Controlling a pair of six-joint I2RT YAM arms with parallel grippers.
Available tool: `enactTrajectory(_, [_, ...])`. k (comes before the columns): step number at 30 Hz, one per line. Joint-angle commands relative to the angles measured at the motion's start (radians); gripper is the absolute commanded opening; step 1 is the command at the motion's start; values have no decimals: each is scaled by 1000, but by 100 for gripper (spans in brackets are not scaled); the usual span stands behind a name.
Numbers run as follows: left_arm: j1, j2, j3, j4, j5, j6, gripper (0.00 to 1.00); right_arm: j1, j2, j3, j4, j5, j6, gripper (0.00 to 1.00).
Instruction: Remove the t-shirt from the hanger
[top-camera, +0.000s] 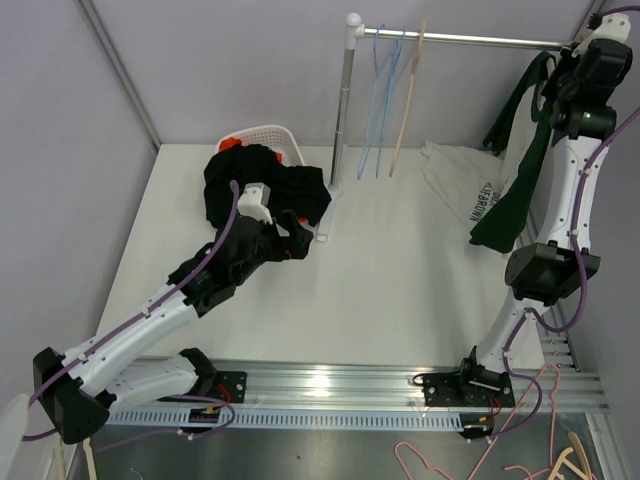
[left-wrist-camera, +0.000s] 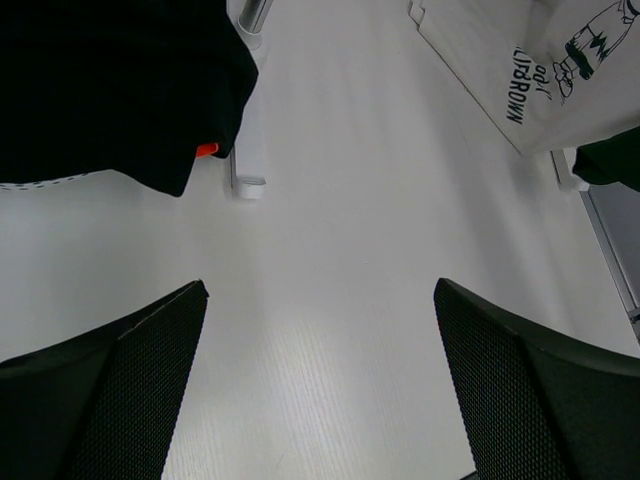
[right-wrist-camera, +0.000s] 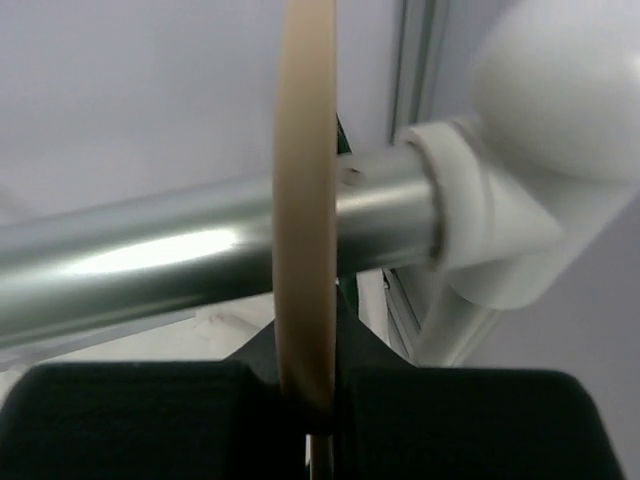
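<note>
T-shirt (top-camera: 518, 185) hangs long-axis down from the hanger (right-wrist-camera: 305, 200) pinched in the right hand (right-wrist-camera: 320, 400).

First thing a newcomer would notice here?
The right tool, raised to the rail at the far right, is closed on a wooden hanger hook, with a white t-shirt with dark green sleeves hanging below. On the table's back left, a heap of black clothes spills over a white basket, the left tool open beside it.
</note>
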Motion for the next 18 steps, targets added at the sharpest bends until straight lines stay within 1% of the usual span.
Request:
enactTrajectory(1, [-13, -14, 7, 19, -8, 19, 99, 42, -23, 104, 69, -57, -11, 0])
enactTrajectory(6, [-44, -57, 19, 8, -58, 42, 99, 85, -97, 89, 92, -138, -39, 0])
enactTrajectory(8, [-56, -71, 25, 3, -69, 47, 100, 87, -138, 68, 101, -145, -28, 0])
enactTrajectory(12, [-61, -88, 27, -7, -78, 51, 99, 88, -181, 60, 50, -166, 13, 0])
enactTrajectory(13, [-64, -88, 28, -7, -78, 50, 99, 94, -192, 22, 40, -175, 30, 0])
enactTrajectory(16, [-73, -89, 30, -10, -81, 51, 100, 110, -267, -106, 100, -183, 45, 0])
enactTrajectory(18, [-78, -91, 25, -10, -86, 51, 99, 110, -272, -155, 124, -203, 67, 0])
